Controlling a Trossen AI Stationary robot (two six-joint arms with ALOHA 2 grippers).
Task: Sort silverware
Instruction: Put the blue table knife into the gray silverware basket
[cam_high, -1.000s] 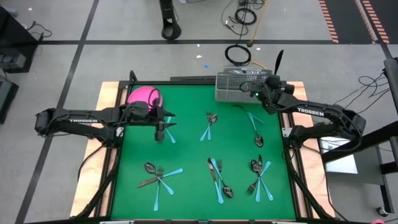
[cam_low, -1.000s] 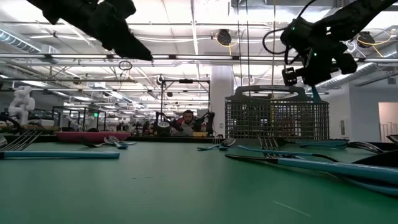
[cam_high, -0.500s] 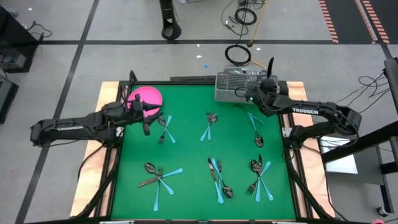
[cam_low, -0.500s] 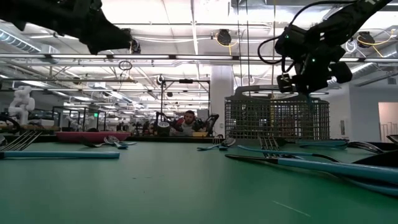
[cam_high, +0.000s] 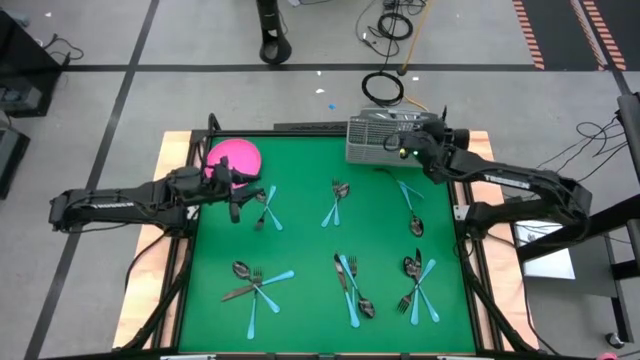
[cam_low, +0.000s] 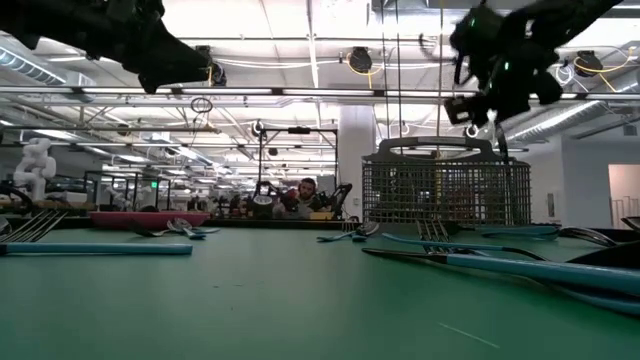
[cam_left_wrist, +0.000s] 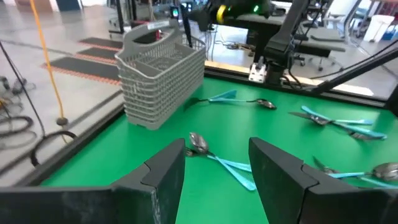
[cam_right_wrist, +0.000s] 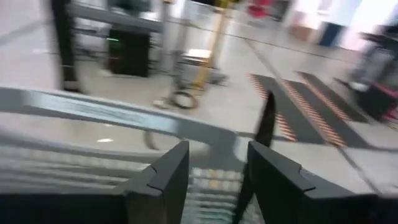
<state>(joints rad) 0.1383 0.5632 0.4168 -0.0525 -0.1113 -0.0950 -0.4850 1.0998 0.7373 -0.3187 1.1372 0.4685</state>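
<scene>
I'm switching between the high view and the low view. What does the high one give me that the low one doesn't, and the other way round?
Only the high view lays out the scattered silverware in separate clusters across the green mat, with the left gripper near the pink plate and the right gripper over the mesh caddy.

Only the low view shows the right gripper clear above the caddy's rim, plus a person in the room behind.

Both show caddy, plate and cutlery.
</scene>
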